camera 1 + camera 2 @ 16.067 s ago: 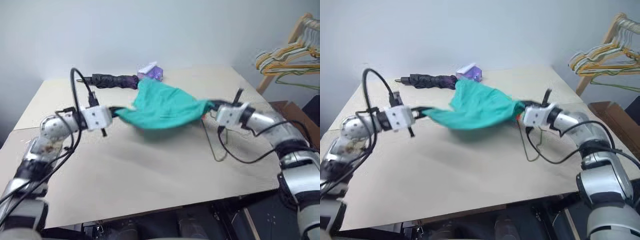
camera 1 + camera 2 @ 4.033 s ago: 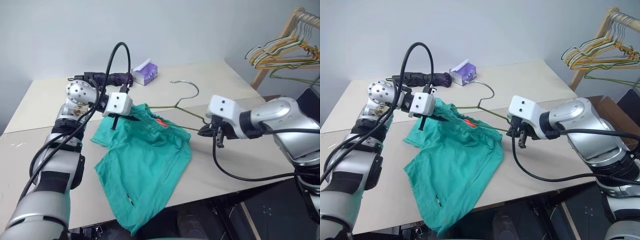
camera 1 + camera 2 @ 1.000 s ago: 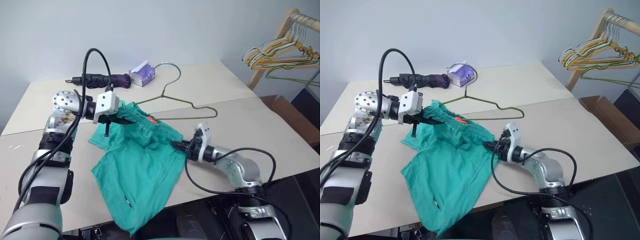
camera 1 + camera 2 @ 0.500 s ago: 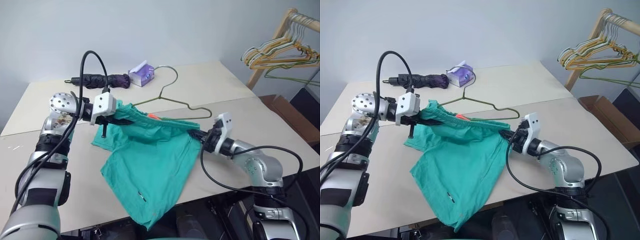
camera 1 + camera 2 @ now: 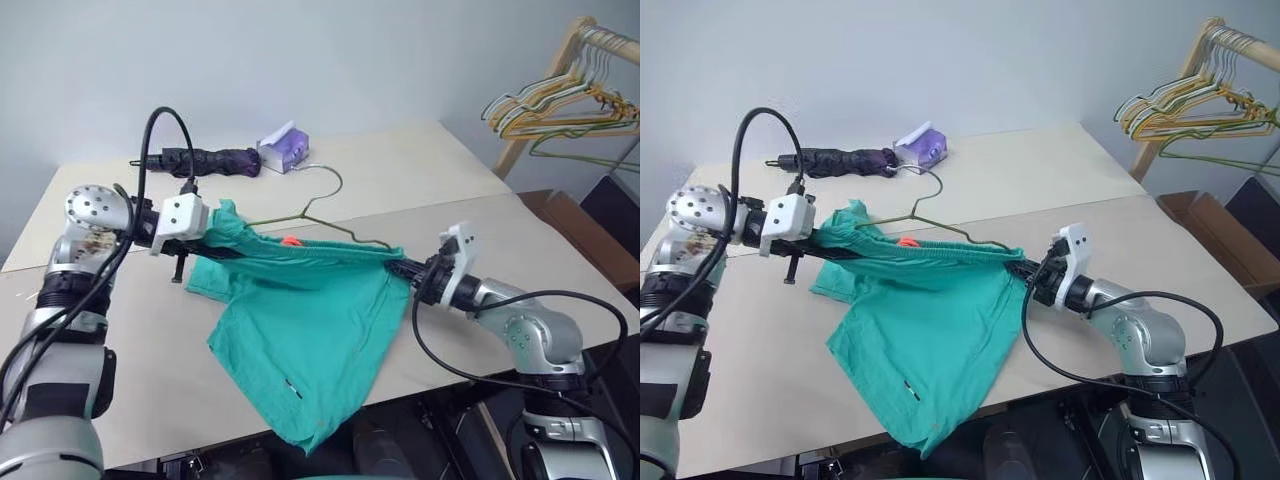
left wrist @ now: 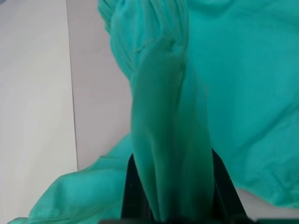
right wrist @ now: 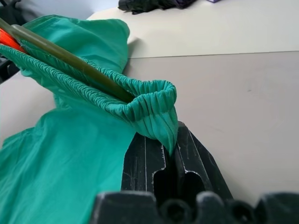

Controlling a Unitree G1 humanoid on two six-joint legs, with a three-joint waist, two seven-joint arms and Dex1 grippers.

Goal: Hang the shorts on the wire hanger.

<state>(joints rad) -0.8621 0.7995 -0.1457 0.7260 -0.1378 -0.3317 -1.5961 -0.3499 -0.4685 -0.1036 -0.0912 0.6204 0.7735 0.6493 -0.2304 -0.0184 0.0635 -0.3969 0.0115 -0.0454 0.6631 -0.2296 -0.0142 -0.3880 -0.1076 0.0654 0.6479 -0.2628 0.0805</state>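
The teal-green cloth shorts (image 5: 300, 330) are stretched by the waistband between the clamped left gripper (image 5: 222, 243) and right gripper (image 5: 398, 268), over the thin olive wire hanger (image 5: 312, 212), so hanging seems nearly finished.

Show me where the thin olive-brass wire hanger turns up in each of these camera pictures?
Left eye view: thin olive-brass wire hanger, centre, hook rising behind the teal-green cloth shorts.
Right eye view: hanger, slightly left of centre.
Left wrist view: not in it.
Right wrist view: one wire arm running inside the gathered waistband.
Shared landmark: the shorts' small orange tag.
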